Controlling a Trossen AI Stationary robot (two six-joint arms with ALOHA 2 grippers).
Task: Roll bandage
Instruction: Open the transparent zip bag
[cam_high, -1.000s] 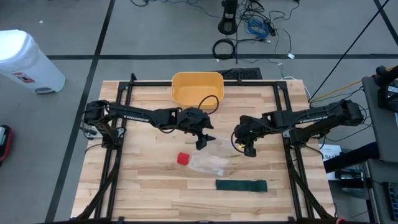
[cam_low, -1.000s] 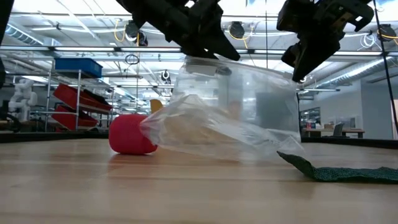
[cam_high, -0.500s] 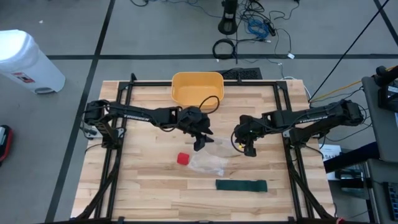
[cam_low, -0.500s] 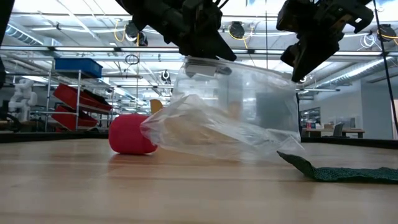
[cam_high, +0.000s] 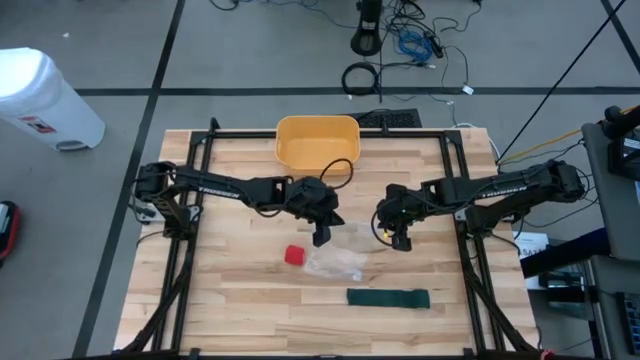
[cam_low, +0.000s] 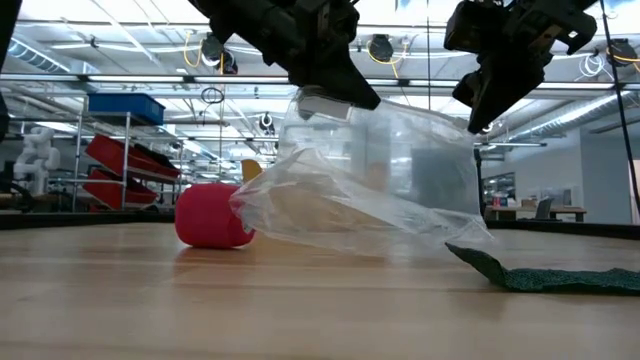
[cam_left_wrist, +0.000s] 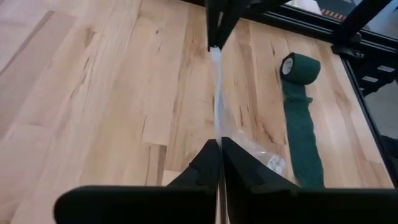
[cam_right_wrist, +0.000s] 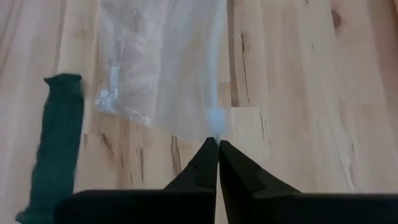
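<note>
- Left end effector (cam_high: 320, 237): held above the middle of the table (cam_high: 230, 310), fingers clenched on one top edge of the clear plastic bag (cam_high: 337, 262). The left wrist view shows the thin film pinched between the two closed fingertips (cam_left_wrist: 211, 163).
- Right end effector (cam_high: 401, 240): held above the table to the right of the left one, fingers pressed together on the opposite edge of the same bag. The right wrist view shows the film running into the closed tips (cam_right_wrist: 208, 154).
- Bag, low view: stretched between the two end effectors — upper edge lifted, lower part sagging and resting on the table.
- Green bandage (cam_high: 388, 298): lies flat on the table at the front, just in front of the bag, mostly unrolled into a long strip. One end is a small roll (cam_left_wrist: 300, 66), seen in the left wrist view. In the low view its near end lies just beside the bag's lower corner; contact cannot be told.
- Red cylinder (cam_high: 293, 255): on the table on the bag's left side — touching or just beside the film.
- Yellow bin (cam_high: 317, 142): at the back edge of the table, well apart from the bag.
- White container (cam_high: 42, 98): on the floor, off the table's back-left corner.
</note>
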